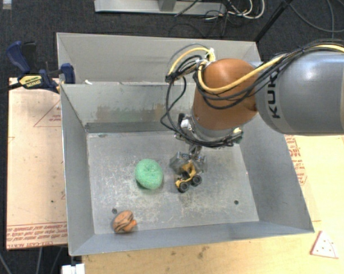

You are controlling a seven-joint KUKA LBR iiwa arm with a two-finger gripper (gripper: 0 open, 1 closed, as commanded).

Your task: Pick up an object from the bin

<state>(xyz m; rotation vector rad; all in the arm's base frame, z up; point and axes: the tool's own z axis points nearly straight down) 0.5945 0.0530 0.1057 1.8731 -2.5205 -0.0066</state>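
End effector (188, 162) low in bin (76, 153), small yellow toy vehicle (187, 180) at its tip, grip state unclear

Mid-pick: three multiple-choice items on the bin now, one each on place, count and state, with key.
1. Where does the brownish ball lie?
A) lower-left part of the bin in this view
B) under the gripper
C) against the far wall

2. How many loose things lie in the bin?
A) two
B) three
C) five

3. The green ball is:
A) lifted off the floor
B) resting on the floor, left of the gripper
C) outside the bin

1 A: alone near that corner.
2 B: two balls plus a yellow-and-black toy vehicle under the gripper.
3 B: it sits beside the toy.
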